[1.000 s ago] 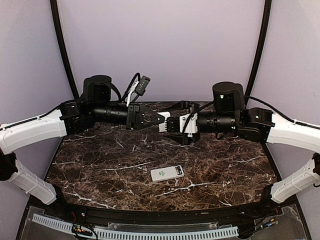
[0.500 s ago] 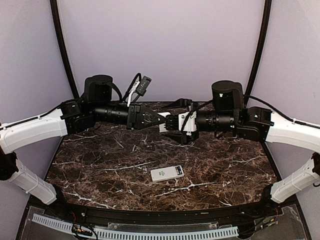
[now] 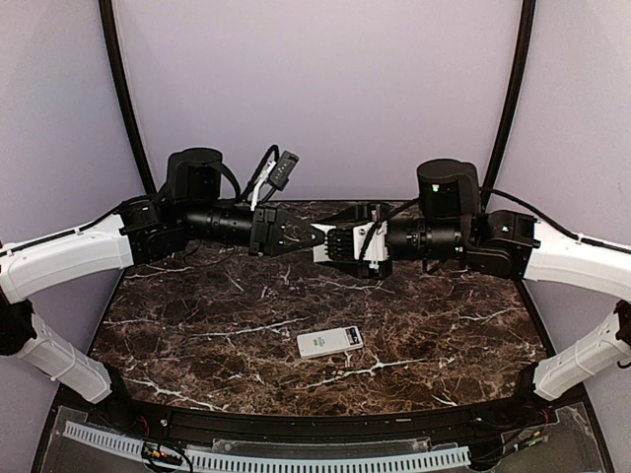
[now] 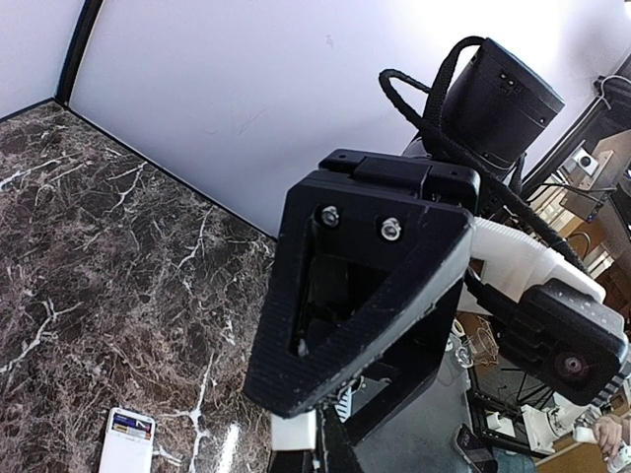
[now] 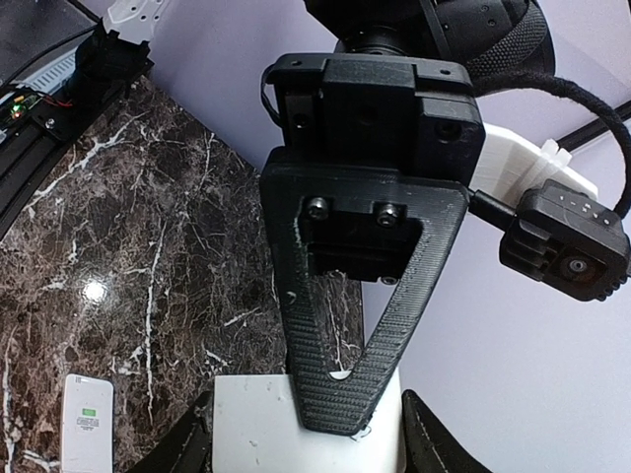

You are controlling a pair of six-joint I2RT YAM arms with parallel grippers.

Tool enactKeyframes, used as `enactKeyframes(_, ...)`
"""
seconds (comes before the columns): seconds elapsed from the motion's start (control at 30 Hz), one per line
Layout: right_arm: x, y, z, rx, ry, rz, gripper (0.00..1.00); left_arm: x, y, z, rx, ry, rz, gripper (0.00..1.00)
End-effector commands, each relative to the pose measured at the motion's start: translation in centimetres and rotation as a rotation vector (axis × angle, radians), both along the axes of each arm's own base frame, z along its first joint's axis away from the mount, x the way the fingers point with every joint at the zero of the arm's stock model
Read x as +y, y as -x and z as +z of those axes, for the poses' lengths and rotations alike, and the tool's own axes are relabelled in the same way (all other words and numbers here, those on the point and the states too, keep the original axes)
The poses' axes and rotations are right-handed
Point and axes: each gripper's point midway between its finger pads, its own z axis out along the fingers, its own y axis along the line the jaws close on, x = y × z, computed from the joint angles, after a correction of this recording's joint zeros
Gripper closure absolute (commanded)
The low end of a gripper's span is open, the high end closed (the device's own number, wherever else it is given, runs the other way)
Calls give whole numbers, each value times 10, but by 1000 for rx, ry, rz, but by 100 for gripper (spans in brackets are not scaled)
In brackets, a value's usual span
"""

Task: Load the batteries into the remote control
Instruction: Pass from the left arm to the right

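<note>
Two pincers meet tip to tip in the air, and the step in hand looks like a pass of a small white piece [image 5: 256, 429] from one to the other. The right pincer [image 5: 308, 451] stands partly open with a finger on either side of that piece, close against its edges. Whether the fingers bear on it yet I cannot tell. Straight ahead of it the left pincer [image 5: 333, 412] points in, pinched fully shut. Its tip is on the piece's far edge, and by the look of it this pincer carries the piece.

To do this well, the right pincer should close squarely on the two opposite edges and be firm before the left one lets go. A release too soon would drop the piece to the table [image 3: 197, 325] below. The left tip sits between the right fingers, so it should back out straight along its own line. A sideways pull may twist the piece out of the new grip.

The remote control [image 3: 330, 341] lies flat on the table well below the pincers and nearer the arms' bases, touched by neither. The piece is best set down beside it, not on it. Batteries show in the remote control's open compartment.
</note>
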Motion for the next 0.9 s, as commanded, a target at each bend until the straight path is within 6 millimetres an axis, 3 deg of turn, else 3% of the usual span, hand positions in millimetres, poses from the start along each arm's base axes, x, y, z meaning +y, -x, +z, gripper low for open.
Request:
enactKeyframes(0.0, 0, 3, 19, -10, -44, 13, 50, 2, 0, 10, -18, 20, -9, 100)
enactKeyframes(0.27, -1, 4, 12, 5, -18, 12, 56, 2, -1, 8, -13, 19, -10, 100)
enactKeyframes(0.5, -5, 2, 8, 21, -9, 2, 60, 3, -3, 4, -15, 9, -8, 72)
enactKeyframes(0.67, -9, -2, 0, 49, 14, -9, 60, 6, -4, 4, -39, -6, 2, 59)
enactKeyframes(0.8, -24, -8, -26, 141, 76, -19, 61, 23, -14, -9, -165, -104, 92, 35)
enactKeyframes(0.83, -28, -10, -33, 171, 88, -20, 60, 30, -22, -24, -186, -158, 146, 32)
enactKeyframes(0.87, -33, -9, -44, 205, 100, -11, 60, 36, -24, -26, -251, -177, 162, 27)
